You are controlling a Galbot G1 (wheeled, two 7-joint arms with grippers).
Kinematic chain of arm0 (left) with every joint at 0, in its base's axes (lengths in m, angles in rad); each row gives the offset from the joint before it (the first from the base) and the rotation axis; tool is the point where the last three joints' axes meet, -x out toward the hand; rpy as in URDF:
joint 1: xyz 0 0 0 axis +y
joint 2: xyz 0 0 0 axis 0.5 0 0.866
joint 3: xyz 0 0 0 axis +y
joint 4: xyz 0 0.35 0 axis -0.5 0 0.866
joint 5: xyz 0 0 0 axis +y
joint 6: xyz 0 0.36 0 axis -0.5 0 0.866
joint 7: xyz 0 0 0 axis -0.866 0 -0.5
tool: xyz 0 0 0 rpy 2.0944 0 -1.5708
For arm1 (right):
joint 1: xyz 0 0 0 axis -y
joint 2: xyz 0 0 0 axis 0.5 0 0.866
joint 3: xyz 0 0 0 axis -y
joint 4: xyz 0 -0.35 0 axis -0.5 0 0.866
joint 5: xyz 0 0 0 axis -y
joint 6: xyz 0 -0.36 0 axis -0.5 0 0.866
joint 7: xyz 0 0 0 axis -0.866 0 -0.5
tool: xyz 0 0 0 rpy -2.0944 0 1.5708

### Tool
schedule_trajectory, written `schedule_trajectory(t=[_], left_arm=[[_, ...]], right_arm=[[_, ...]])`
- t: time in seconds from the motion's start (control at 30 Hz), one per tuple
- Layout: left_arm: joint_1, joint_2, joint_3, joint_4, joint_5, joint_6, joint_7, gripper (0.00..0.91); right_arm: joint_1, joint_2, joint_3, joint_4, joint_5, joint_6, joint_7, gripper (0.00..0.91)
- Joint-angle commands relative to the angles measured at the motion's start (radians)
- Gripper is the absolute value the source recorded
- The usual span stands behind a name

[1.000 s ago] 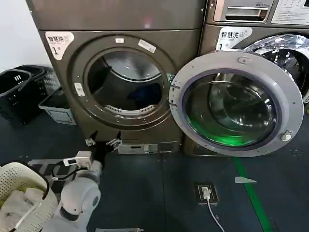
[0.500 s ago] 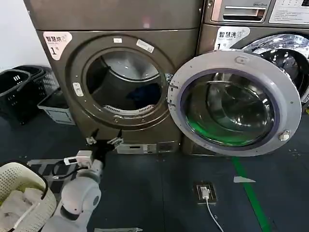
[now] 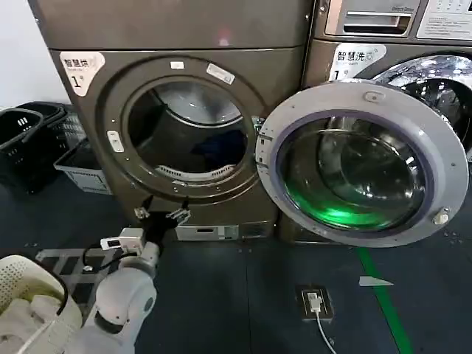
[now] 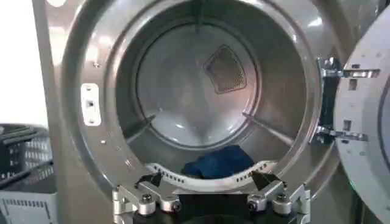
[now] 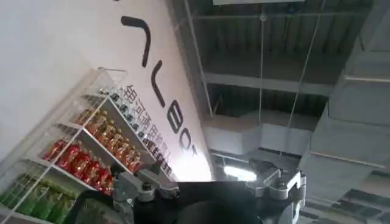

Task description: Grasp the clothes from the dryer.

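**Navy bundle low in the open drum, my left gripper just outside**

The dryer point(image 3: 184, 110) stands with its round glass door point(image 3: 361, 162) swung wide on the hinge side. Inside the steel drum the clothes point(image 4: 216, 163), a small dark navy heap, lie at the bottom just behind the perforated front lip. My left gripper point(image 3: 159, 214) hovers below the porthole's lower rim with its fingers spread apart and nothing between them. My right gripper point(image 5: 210, 185) is raised away from the work, toward a wall and a rack of bottles; its fingers also stand apart.

A white sticker point(image 3: 81, 68) at the dryer's upper corner reads "1" with Chinese characters. The neighbouring machine point(image 3: 383, 37) carries a similar sticker. A pale laundry basket point(image 3: 33, 299) holding white pieces sits on the floor beside my left arm, and dark baskets point(image 3: 29, 144) stand beside the dryer.
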Motion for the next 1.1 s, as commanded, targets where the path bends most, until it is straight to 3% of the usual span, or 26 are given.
schedule_trajectory(t=[0.03, 1.1], left_arm=[[-0.001, 0.000, 0.001, 0.001, 0.001, 0.000, 0.002, 0.907], [-0.018, 0.009, 0.008, 0.009, -0.004, -0.001, 0.004, 0.907]], right_arm=[[0.000, 0.001, 0.000, -0.001, 0.000, 0.001, 0.000, 0.907], [-0.021, -0.001, 0.028, 0.007, 0.039, -0.004, -0.003, 0.907]])
